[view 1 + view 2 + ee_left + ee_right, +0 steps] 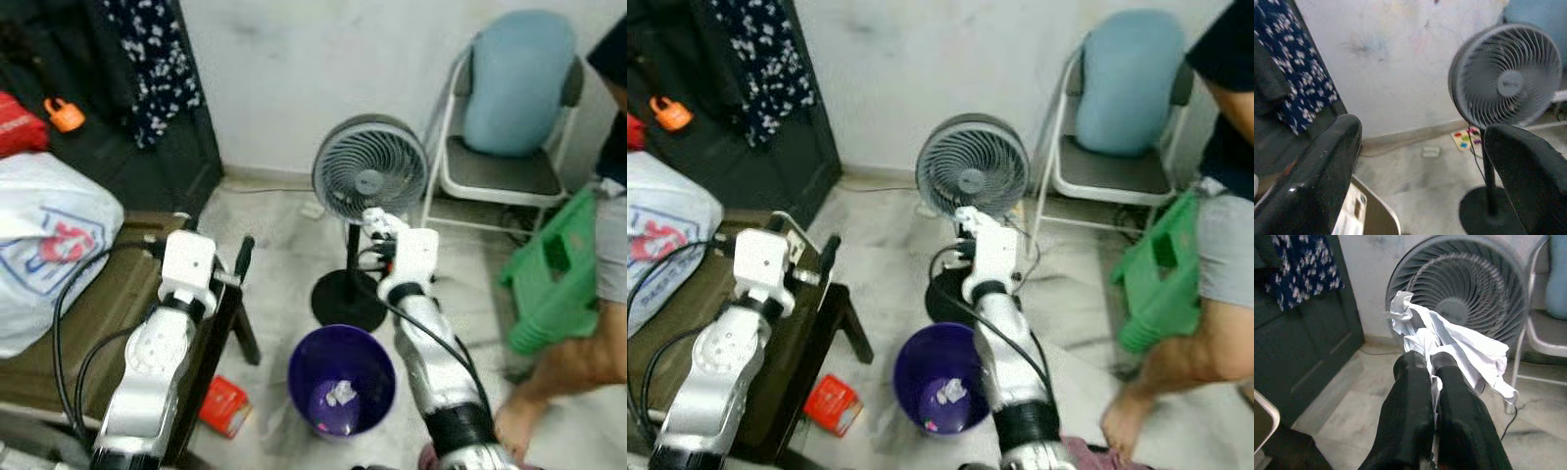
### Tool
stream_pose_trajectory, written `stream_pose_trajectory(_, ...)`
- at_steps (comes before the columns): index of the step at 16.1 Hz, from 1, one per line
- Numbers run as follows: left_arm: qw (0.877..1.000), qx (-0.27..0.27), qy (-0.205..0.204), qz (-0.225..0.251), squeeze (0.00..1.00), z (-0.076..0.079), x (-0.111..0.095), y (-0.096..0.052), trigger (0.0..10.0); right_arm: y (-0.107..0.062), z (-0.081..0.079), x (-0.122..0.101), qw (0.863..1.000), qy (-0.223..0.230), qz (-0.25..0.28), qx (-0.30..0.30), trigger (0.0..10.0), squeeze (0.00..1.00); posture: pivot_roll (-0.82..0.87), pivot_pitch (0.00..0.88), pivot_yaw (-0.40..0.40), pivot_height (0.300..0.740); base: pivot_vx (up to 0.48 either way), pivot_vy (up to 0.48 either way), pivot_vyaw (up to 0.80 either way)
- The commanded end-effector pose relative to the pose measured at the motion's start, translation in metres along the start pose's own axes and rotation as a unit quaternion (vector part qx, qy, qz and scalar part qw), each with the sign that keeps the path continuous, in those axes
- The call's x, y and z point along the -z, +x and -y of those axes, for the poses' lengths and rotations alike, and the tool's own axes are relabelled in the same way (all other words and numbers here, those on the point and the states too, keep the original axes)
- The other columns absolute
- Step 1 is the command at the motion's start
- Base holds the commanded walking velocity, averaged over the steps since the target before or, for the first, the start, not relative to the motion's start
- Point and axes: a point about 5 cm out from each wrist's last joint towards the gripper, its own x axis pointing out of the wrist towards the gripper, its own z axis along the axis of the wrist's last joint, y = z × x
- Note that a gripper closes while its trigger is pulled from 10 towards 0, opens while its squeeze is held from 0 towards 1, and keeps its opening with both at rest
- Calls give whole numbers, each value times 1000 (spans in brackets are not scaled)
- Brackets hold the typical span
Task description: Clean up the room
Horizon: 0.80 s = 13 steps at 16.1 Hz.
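Looking down from the left eye view, the right gripper (pixel 373 221) is raised in front of a grey pedestal fan (pixel 369 168), its jaws clenched on a crumpled white paper (pixel 376 223). Below those jaws and slightly nearer the robot stands a purple bin (pixel 342 380) on the floor, with a scrap of white litter (pixel 339 393) lying inside. The left gripper (pixel 241 259) hangs above the edge of a dark counter (pixel 108 304), jaws released and holding nothing. Under it, on the floor, lies a red packet (pixel 225 404). A white plastic bag (pixel 44 245) rests on the counter, beyond the left arm.

From the right eye view, a folding chair (pixel 1109 174) with a blue cushion (pixel 1129 80) stands behind the fan, well apart from the right jaws. A person's leg (pixel 1176 367) and a green stool (pixel 1161 279) are off to that side.

Along the left wrist view, two black fingers (pixel 1312 181) stand wide apart, with the fan and bare floor between them.

Along the right wrist view, the fingers (pixel 1408 406) press together on the paper, which bunches out past their tips, with the fan close behind it.
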Motion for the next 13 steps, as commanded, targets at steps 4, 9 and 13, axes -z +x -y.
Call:
stream_pose_trajectory(4,996,82,29,0,0,13,-2,-16,10000,4,-13,29,996,-22,-82,20,10000,0,128,60,75,740,0,0,0)
stream_pose_trajectory(9,984,171,54,-22,0,10,-13,-61,10000,-15,-20,80,972,-62,-211,81,10000,0,216,200,139,740,0,0,0)
stream_pose_trajectory(13,978,204,41,-32,0,20,-20,-71,10000,-24,-16,98,960,-56,-250,115,10000,0,214,250,166,740,0,0,0)
